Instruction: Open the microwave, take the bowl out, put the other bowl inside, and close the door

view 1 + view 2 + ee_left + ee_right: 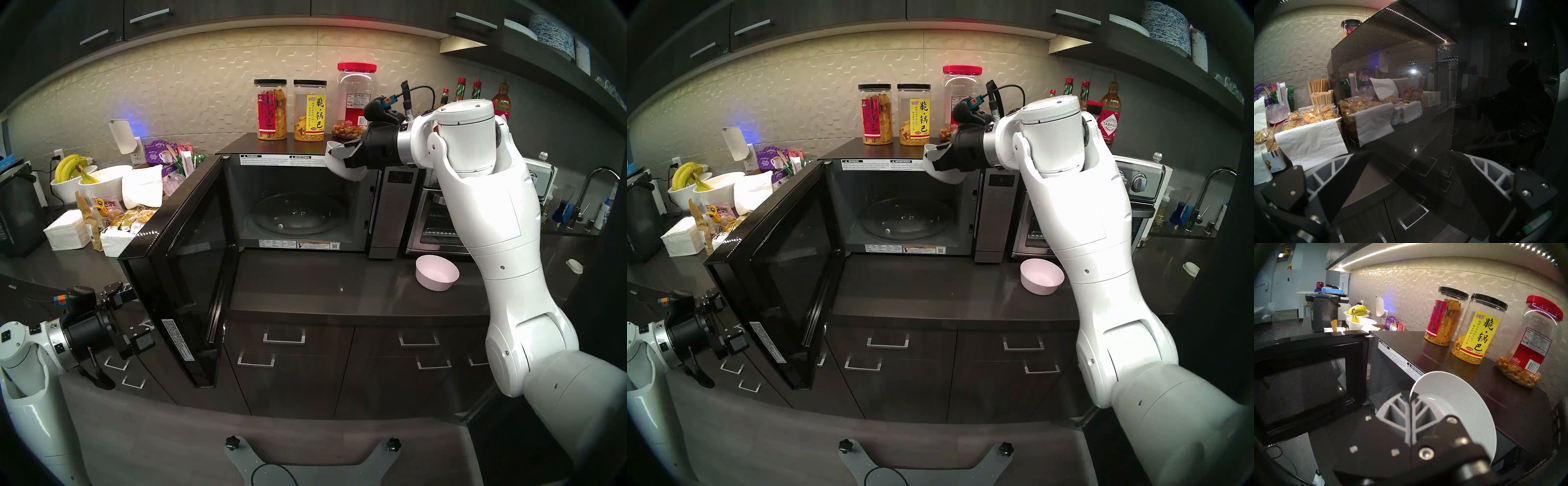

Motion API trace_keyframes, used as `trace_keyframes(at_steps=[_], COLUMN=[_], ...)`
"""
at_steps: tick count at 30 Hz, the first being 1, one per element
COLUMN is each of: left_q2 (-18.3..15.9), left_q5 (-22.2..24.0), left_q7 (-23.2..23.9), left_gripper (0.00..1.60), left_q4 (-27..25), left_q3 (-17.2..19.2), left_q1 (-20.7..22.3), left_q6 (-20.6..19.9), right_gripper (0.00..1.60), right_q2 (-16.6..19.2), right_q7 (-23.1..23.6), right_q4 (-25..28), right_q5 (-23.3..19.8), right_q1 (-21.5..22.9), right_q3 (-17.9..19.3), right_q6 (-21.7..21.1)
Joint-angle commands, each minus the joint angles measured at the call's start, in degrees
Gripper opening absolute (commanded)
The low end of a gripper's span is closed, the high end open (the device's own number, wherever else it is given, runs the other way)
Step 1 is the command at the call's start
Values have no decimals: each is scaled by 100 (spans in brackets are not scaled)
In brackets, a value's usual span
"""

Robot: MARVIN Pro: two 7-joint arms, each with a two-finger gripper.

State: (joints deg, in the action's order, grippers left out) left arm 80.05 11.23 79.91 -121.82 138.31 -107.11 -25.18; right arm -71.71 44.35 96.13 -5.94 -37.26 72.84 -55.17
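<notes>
door (pixel 176 264) swung open, microwave (pixel 298 203) cavity bare | our right gripper (pixel 342 157) clamped on white bowl (pixel 349 171) rim, right of centre by the microwave's top edge | left gripper (pixel 117 295) jaws apart, lower left | pink bowl (pixel 437 272) waits on dark desk (pixel 322 288) | left: set down, load, close | cluttered kitchen.

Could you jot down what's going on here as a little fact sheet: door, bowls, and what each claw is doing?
door: swung wide open
microwave inside: bare glass turntable, no bowl
white bowl: tilted, pinched by its rim in the right gripper, raised by the microwave's top front edge
pink bowl: upright on the counter
left gripper: open, holding nothing, beside the door
</notes>
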Motion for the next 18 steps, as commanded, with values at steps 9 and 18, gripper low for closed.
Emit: trace_keyframes(at_steps=[9,18], left_q2=[-12,-12], left_q5=[42,42], left_q7=[60,60], left_gripper=[160,160], left_q4=[-85,-85], left_q3=[-6,-6], left_q1=[-7,-7], left_q6=[9,9], right_gripper=[0,0], right_q2=[-112,-278], right_q7=[-48,-246], right_q4=[23,-371], right_q5=[1,168], right_q1=[437,767], right_q3=[121,-26], right_q6=[17,17])
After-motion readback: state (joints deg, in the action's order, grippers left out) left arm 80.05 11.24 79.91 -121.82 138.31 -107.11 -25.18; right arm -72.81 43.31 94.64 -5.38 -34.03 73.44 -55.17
